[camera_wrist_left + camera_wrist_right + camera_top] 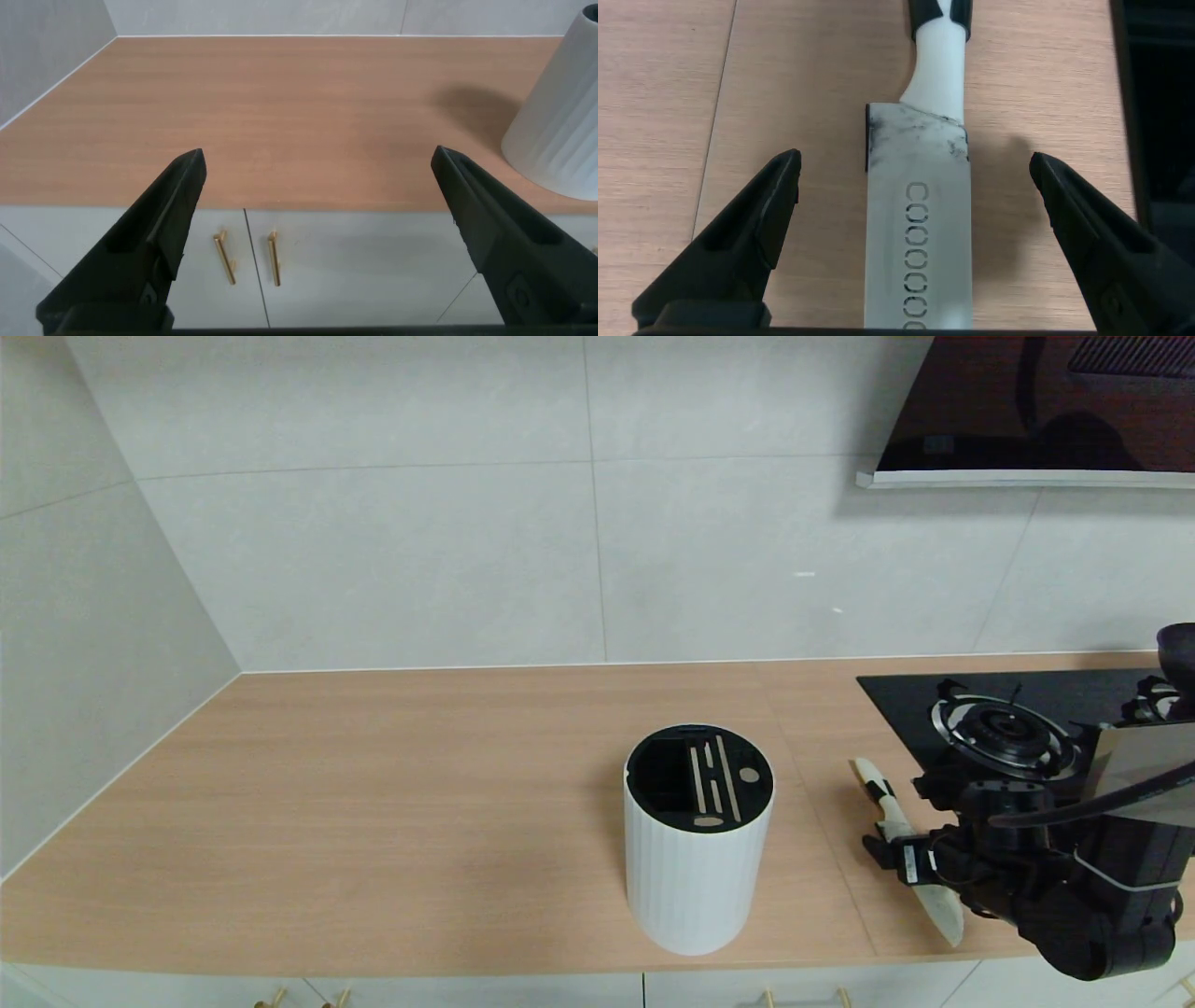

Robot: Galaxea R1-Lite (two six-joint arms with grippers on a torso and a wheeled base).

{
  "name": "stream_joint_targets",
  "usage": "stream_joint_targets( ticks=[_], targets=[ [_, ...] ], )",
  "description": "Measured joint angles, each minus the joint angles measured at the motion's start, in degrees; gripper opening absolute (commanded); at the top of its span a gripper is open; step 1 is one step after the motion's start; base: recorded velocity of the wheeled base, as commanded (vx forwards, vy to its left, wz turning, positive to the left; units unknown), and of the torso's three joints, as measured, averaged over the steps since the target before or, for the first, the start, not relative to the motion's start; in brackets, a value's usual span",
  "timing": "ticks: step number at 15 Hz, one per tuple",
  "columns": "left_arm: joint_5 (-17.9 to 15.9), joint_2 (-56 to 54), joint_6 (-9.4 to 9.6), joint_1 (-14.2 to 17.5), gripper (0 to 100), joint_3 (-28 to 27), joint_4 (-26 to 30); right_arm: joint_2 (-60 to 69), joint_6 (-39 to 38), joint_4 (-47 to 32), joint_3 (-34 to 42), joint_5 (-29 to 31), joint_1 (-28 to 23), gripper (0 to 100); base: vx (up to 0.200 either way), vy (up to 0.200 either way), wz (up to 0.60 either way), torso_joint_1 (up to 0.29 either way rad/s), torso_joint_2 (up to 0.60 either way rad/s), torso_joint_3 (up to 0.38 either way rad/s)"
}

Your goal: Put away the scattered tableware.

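A white-bladed knife (pixel 936 899) with a white and black handle lies flat on the wooden counter (pixel 420 784), handle toward the wall. My right gripper (pixel 901 855) hangs just above it, open. In the right wrist view its fingers (pixel 747 243) stand on either side of the knife's blade (pixel 915 252), clear of it, near where the blade meets the handle (pixel 941 56). A white ribbed holder (pixel 695 859) with a black slotted top stands upright to the knife's left. My left gripper (pixel 318 173) is open and holds nothing, near the counter's front edge; the holder (pixel 561 112) is off to one side.
A black gas hob (pixel 1004 723) with a burner is set into the counter just beyond the knife. Cabinet doors with gold handles (pixel 248 257) lie below the counter's front edge. The tiled wall and corner close off the back and left.
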State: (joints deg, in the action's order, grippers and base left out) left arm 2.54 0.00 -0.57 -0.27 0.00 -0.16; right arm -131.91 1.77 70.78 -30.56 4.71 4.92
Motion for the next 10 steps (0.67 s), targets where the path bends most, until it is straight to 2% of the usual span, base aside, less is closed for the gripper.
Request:
stream_joint_targets(
  ticks=[10],
  targets=[
    [0.0,0.0,0.0,0.0,100,0.0,0.0,-2.01,-0.13,0.09,-2.36,1.52,-0.27,100,0.0,0.0,0.0,0.0,0.0,0.0]
  ],
)
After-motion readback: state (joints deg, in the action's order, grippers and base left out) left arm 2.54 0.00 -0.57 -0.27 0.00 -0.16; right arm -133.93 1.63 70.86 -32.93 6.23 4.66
